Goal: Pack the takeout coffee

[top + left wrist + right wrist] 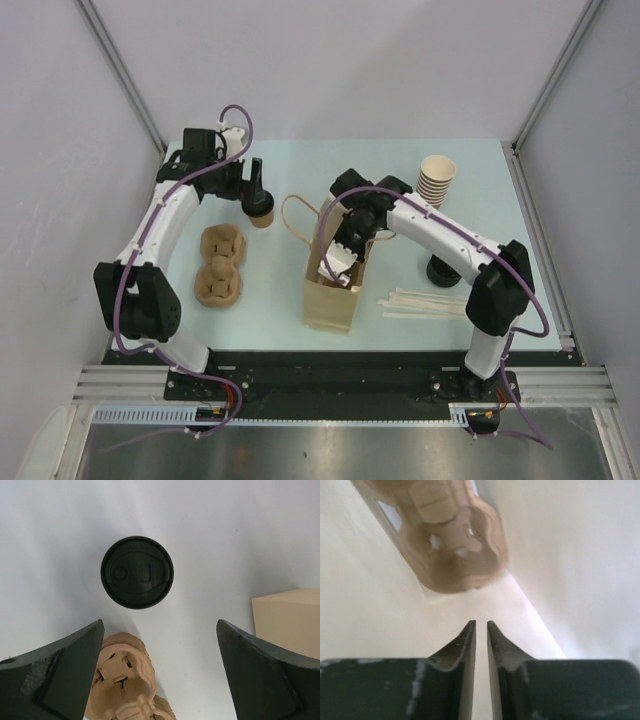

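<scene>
The takeout coffee (261, 211), a small tan cup with a black lid (137, 572), stands upright on the table at the back left. My left gripper (258, 190) hangs over it, wide open and empty. In the left wrist view the lid lies ahead of the left gripper (160, 625). My right gripper (340, 262) reaches down into the tan paper bag (330, 300). In the right wrist view the right gripper (481, 622) has its jaws a narrow gap apart with nothing between them. A brown pulp cup carrier (450, 545) lies inside the bag beyond the fingertips.
One more pulp carrier lies left of the bag, also under the left fingers (122, 680). A stack of lidless cups (436, 180) stands at the back right. Black lids (443, 270) and pale sticks (425, 302) lie right of the bag. The bag's corner (287, 620) shows at right.
</scene>
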Motion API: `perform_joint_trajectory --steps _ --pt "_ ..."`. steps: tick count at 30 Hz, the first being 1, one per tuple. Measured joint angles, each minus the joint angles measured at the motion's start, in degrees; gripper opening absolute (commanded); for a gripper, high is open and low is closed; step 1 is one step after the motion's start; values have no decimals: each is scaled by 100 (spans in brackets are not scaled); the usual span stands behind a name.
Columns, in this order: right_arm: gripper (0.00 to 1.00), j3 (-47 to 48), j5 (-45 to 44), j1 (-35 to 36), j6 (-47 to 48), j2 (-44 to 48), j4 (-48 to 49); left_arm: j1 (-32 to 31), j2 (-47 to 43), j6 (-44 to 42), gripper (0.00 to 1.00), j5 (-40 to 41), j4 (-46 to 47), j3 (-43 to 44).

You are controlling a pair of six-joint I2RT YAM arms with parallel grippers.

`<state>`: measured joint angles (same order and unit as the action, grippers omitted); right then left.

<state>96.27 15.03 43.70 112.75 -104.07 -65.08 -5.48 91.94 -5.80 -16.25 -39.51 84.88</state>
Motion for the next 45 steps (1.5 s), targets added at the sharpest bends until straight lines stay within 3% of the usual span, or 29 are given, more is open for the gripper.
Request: perform_joint_trajectory --steps 8,20,29,33,45 --pt "34 68 22 0 -186 216 50 0 236 42 99 -13 57 293" --pt "79 656 249 -155 -1314 662 717 0 658 28 99 120 -103 857" --pt "94 529 422 -260 -2234 1309 1596 0 1318 24 100 223 -205 1250" --pt "100 256 522 -286 -2660 1552 2026 0 1561 22 99 304 -289 1403" --pt "100 70 627 -330 -3775 1939 2837 7 2009 -28 100 227 -520 1650"
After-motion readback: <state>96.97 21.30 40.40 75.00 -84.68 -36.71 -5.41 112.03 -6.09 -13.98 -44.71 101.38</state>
